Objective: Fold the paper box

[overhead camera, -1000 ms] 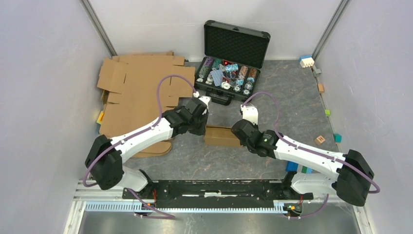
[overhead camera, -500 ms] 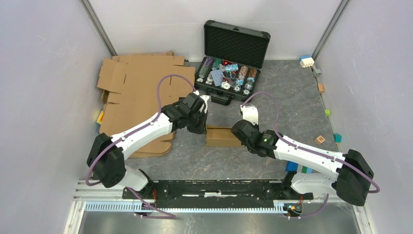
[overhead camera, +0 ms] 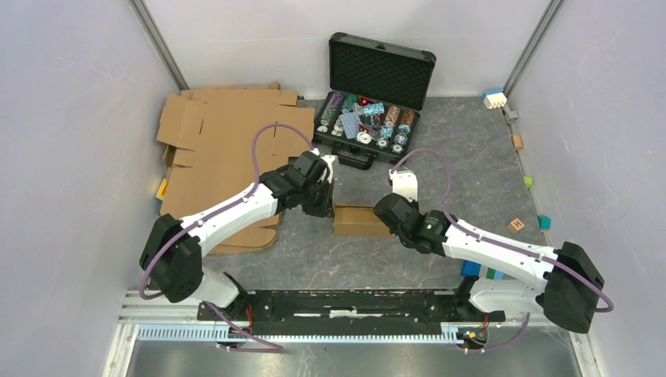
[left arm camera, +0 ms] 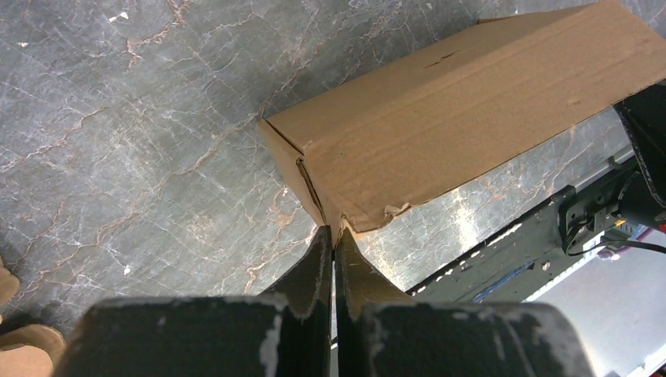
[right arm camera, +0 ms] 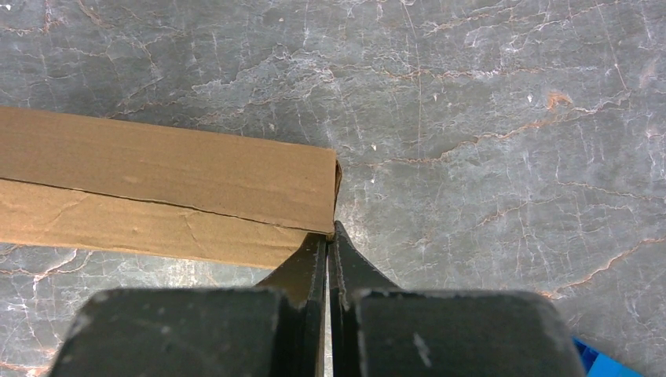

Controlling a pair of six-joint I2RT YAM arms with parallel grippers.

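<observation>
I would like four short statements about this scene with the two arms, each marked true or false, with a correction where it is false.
1. The paper box lies between the left gripper and the right gripper. True.
2. The black case has its lid closed. False: the lid stands open and the chips inside show.
3. Both grippers are shut, each with its tips at a corner of the paper box. True.
4. The paper box rests on the cardboard sheets. False: it lies on the bare table, and the sheets are off to its left.
</observation>
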